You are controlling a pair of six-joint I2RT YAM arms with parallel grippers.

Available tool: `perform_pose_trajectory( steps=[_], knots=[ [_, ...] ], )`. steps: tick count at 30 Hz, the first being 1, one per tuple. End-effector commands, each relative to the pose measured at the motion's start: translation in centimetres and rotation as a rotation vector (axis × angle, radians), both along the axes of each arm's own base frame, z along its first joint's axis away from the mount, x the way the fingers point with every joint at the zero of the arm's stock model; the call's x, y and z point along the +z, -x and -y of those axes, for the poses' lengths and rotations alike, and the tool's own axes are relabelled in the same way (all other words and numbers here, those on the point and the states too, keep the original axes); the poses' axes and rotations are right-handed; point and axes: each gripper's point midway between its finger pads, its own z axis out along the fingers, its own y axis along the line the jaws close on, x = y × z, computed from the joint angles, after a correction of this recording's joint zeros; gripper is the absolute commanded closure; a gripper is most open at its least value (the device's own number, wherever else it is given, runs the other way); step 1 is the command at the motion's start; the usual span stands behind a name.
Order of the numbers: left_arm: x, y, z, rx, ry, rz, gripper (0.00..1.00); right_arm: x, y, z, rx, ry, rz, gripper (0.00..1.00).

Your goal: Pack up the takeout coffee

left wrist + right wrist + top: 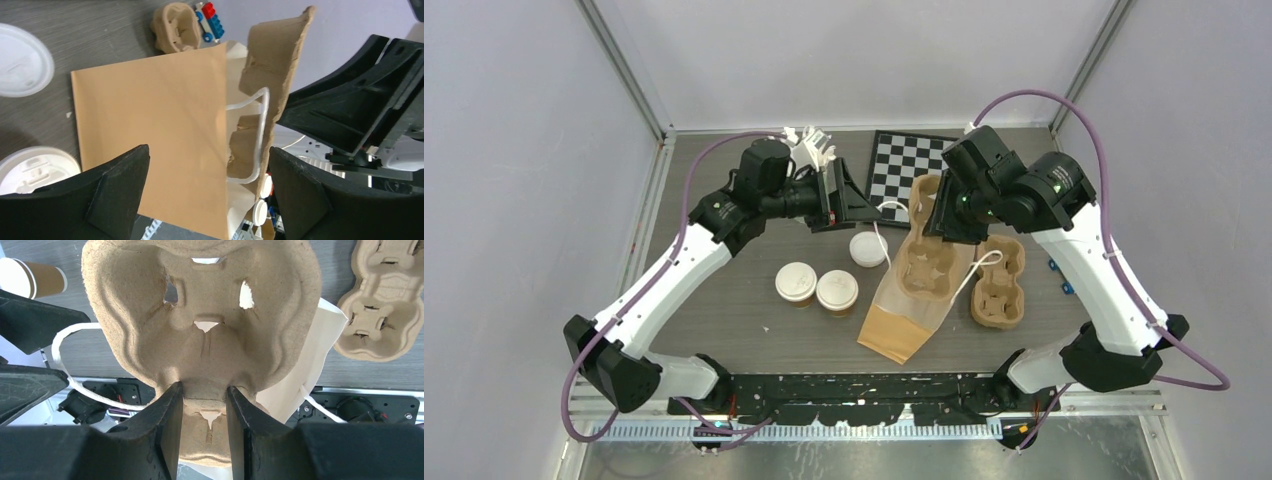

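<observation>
Our right gripper clamps the brown moulded-pulp cup tray.
Our left gripper gapes open, facing the tan paper bag at frame centre.

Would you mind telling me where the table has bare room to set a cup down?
Bare: the strip between the two lidded cups and the table's near edge, and the patch on the near side of the spare pulp tray. Crowded: the middle, around the paper bag and the held pulp tray.
</observation>
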Motion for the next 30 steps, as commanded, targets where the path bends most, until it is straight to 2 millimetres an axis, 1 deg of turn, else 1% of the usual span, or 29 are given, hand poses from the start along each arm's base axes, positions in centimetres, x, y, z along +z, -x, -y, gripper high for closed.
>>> perform_pose_trajectory(
  steps=[1, 2, 6, 7, 8, 9, 10, 11, 12, 14, 15, 18, 23, 25, 30],
  knots=[
    [3.6, 0.2, 1.1, -0.063, 0.121, 0.075, 0.08, 0.5, 0.4, 0.2, 0.066, 0.021, 0.003, 0.65],
    [3.3, 0.1, 1.3, -0.065, 0.114, 0.07, 0.09, 0.5, 0.4, 0.2, 0.064, 0.02, 0.003, 0.65],
    [2.7, -0.4, 2.1, -0.104, 0.107, 0.054, 0.15, 0.5, 0.6, -0.2, 0.039, -0.01, -0.019, 0.65],
    [2.7, -0.5, 2.3, -0.111, 0.108, 0.051, 0.18, 0.4, 0.9, -0.2, 0.028, -0.019, -0.034, 0.65],
    [2.7, -0.6, 2.5, -0.118, 0.111, 0.047, 0.25, 0.3, 1.1, -0.3, 0.016, -0.031, -0.048, 0.65],
    [2.9, -0.6, 2.6, -0.124, 0.116, 0.044, 0.34, 0.2, 1.3, -0.4, 0.0, -0.047, -0.061, 0.65],
    [3.1, -0.5, 2.7, -0.129, 0.123, 0.04, 0.41, 0.1, 1.5, -0.5, -0.015, -0.063, -0.07, 0.65],
    [3.2, -0.4, 2.7, -0.128, 0.129, 0.037, 0.55, -0.1, 1.6, -0.6, -0.036, -0.081, -0.079, 0.65],
    [3.3, -0.3, 2.6, -0.12, 0.135, 0.032, 0.65, -0.2, 1.8, -0.7, -0.062, -0.106, -0.088, 0.65],
    [3.4, -0.2, 2.4, -0.095, 0.153, 0.019, 0.91, -0.6, 2.0, -0.8, -0.097, -0.141, -0.095, 0.65],
    [3.4, -0.1, 2.3, -0.08, 0.164, 0.009, 0.99, -0.7, 2.2, -0.8, -0.113, -0.164, -0.093, 0.65],
    [3.1, 0.4, 2.0, -0.045, 0.188, -0.02, 1.0, -1.5, 2.3, -0.9, -0.147, -0.196, -0.101, 0.65],
    [2.6, 0.9, 1.6, -0.03, 0.19, -0.035, 1.0, -2.1, 2.1, -0.2, -0.185, -0.176, -0.089, 0.65],
    [2.6, 1.1, 1.6, -0.031, 0.19, -0.035, 1.0, -2.2, 1.8, -0.2, -0.196, -0.172, -0.076, 0.65],
    [2.4, 1.4, 1.6, -0.047, 0.191, -0.039, 1.0, -1.8, 0.1, -0.1, -0.222, -0.168, -0.002, 0.66]
  ],
)
